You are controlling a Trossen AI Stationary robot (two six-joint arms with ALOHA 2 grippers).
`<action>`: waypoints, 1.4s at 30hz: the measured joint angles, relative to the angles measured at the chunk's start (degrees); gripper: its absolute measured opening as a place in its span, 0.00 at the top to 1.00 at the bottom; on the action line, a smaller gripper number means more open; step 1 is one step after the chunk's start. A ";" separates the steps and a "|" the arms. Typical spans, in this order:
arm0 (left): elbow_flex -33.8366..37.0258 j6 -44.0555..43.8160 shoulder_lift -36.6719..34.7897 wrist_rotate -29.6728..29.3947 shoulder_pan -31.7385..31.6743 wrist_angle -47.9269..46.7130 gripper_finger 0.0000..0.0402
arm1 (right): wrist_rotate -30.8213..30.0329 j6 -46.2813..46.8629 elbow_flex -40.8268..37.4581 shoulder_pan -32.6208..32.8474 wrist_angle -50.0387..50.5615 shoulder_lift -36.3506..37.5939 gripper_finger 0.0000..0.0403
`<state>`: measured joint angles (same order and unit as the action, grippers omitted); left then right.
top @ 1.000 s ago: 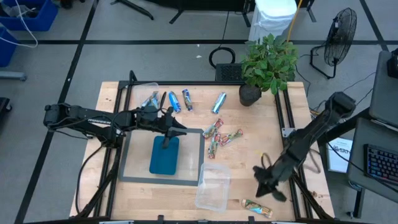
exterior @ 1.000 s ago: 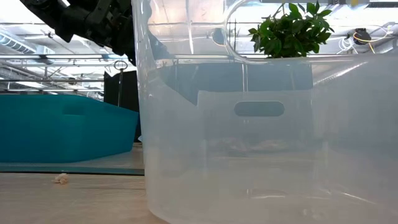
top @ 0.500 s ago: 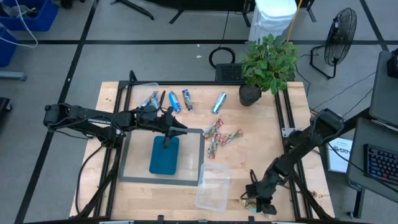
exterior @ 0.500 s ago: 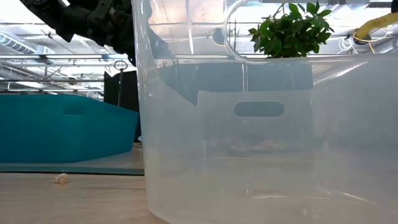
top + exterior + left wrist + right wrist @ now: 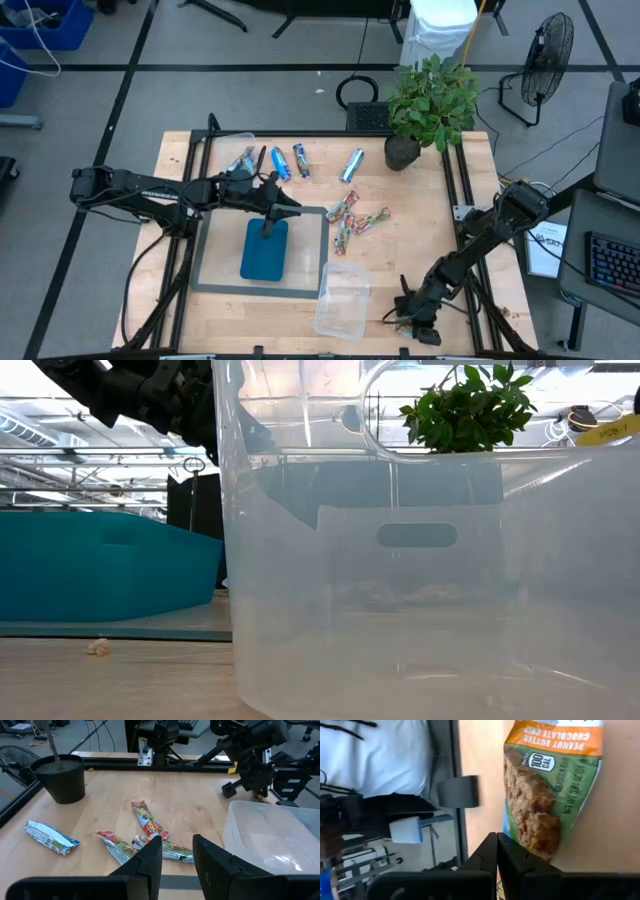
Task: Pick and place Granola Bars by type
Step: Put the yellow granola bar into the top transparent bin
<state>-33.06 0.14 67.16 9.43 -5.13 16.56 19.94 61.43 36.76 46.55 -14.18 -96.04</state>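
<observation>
Granola bar (image 5: 547, 795), green-orange wrapper, flat on the table's near right edge, directly ahead of the right gripper (image 5: 497, 851), whose closed fingertips hold nothing. Clear tub (image 5: 340, 297) just beside. Left gripper (image 5: 176, 851), part-open and empty, hangs above the teal tray (image 5: 265, 250).

Granola bar wrapper (image 5: 555, 785): "PEANUT BUTTER CHOCOLATE CHIP", "100 CAL"; smaller print unreadable.
</observation>
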 joint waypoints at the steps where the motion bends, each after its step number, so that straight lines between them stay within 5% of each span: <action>1: 0.00 0.02 0.01 0.00 0.00 0.00 0.72 | -0.95 -1.00 0.01 -0.20 1.82 0.34 1.00; 12: 0.00 0.15 -0.01 -0.50 0.00 0.00 0.72 | -19.68 -18.83 -0.21 -7.20 20.96 10.40 1.00; 19: 0.00 0.15 -0.01 -0.52 0.02 -0.07 0.72 | -34.37 -22.53 -0.37 -10.95 38.44 18.42 1.00; 29: 0.00 1.13 -0.01 -0.57 0.00 -1.14 0.72 | -43.88 -34.50 -0.33 -13.25 30.88 23.68 0.99; 33: 0.00 1.51 -0.01 -0.58 0.01 -1.86 0.72 | -41.74 -34.73 -0.31 -16.64 30.89 22.61 0.90; 42: 0.00 1.70 -0.01 -0.59 0.02 -2.19 0.72 | -37.69 -34.91 -0.27 -20.76 31.07 20.22 0.52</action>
<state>-33.06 1.84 67.16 8.84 -5.11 14.37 -17.75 26.52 36.49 25.79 16.89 -75.82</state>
